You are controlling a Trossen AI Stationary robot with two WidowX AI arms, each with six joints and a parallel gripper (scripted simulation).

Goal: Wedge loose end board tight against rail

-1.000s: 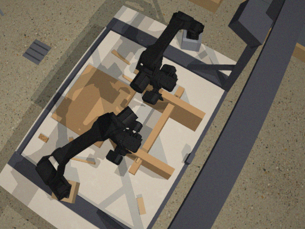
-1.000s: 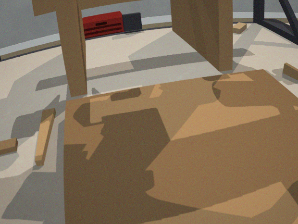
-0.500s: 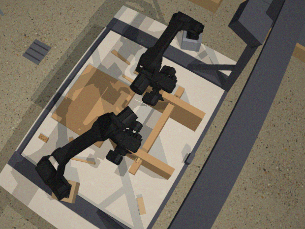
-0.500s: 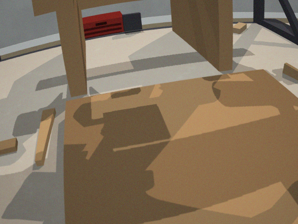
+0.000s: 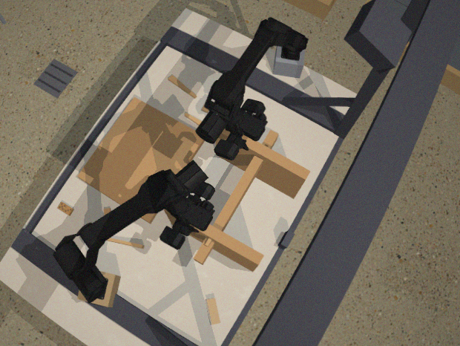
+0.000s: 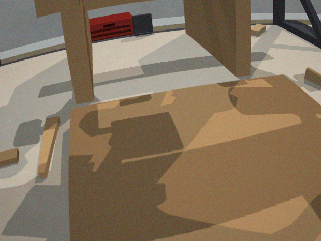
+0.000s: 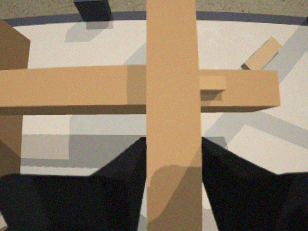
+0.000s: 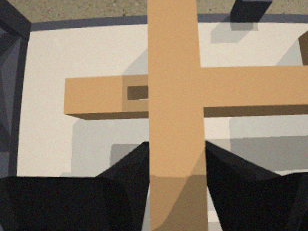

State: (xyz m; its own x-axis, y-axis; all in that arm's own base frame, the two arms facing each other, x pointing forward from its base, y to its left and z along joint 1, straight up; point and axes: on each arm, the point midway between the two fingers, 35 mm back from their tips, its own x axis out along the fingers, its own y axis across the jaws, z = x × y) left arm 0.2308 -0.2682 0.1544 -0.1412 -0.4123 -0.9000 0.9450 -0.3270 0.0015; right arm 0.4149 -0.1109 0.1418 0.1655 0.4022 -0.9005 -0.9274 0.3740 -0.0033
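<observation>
The rail [image 5: 237,193] [image 7: 65,89] [image 8: 250,91] links two upright end boards. My left gripper [image 5: 189,223] [image 7: 171,143] is shut on the top edge of the near end board [image 5: 237,247] [image 7: 170,49]. Just past that board a wedge [image 5: 207,242] [image 7: 214,82] sits in the rail's slot. My right gripper [image 5: 240,138] [image 8: 175,148] is shut on the top edge of the far end board [image 5: 286,165] [image 8: 175,44]. Beside that board the rail's slot [image 8: 137,92] is open and dark, with no wedge in it. Both boards [image 6: 77,51] [image 6: 220,33] stand on the table in the exterior view.
A large flat wooden panel [image 5: 141,148] [image 6: 181,155] lies beside the rail. Loose wedges [image 5: 182,86] [image 5: 124,242] [image 5: 212,310] [image 6: 47,145] lie scattered on the table. A dark frame [image 5: 316,104] borders the table. A red toolbox [image 6: 111,26] stands beyond it.
</observation>
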